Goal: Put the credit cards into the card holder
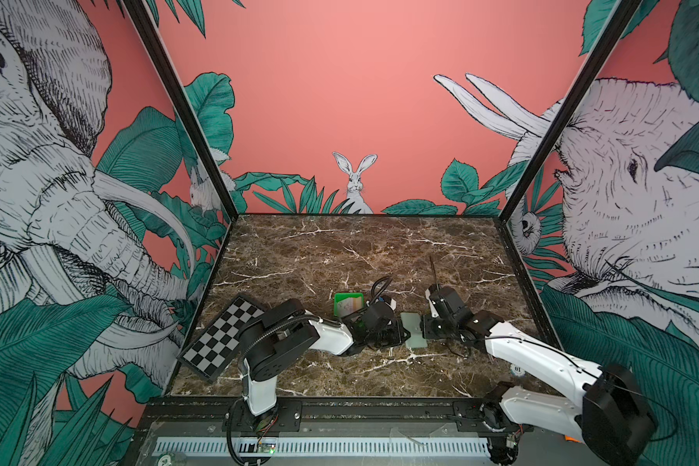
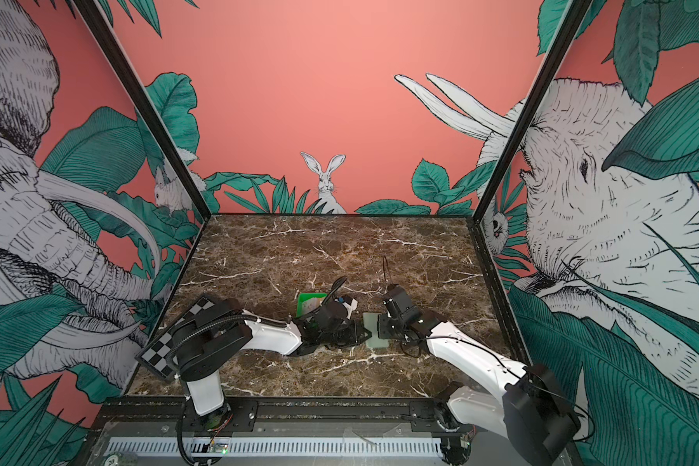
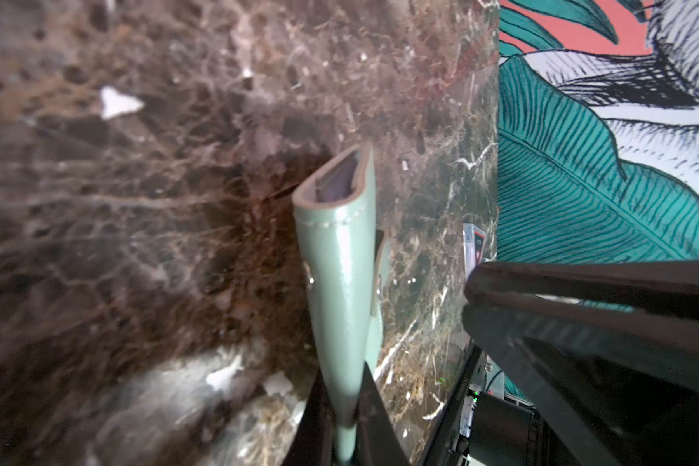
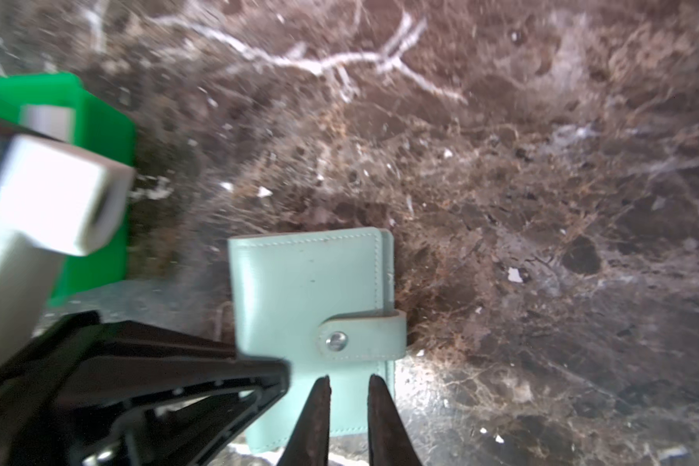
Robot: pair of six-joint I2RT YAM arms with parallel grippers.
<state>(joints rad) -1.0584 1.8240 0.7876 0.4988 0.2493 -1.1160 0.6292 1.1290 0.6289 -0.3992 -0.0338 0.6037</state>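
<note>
While the card holder (image 4: 311, 290) lies snapped shut between both arms, your left gripper (image 3: 346, 387) pinches its spine edge; your right gripper (image 4: 350, 387) hovers over the cover beside the strap (image 4: 360, 335), jaws a slit apart and empty; pull that strap unevenly and the holder may twist free; the credit cards (image 1: 350, 305) sit in the green tray (image 1: 337, 300) just beyond.

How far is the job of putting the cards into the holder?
Done: nothing yet; the cards lie in the green tray. In hand: the left gripper pinches the holder, strap snapped shut; the right gripper, jaws slightly apart, hovers by the strap. Left: unsnap, open, insert cards.
</note>
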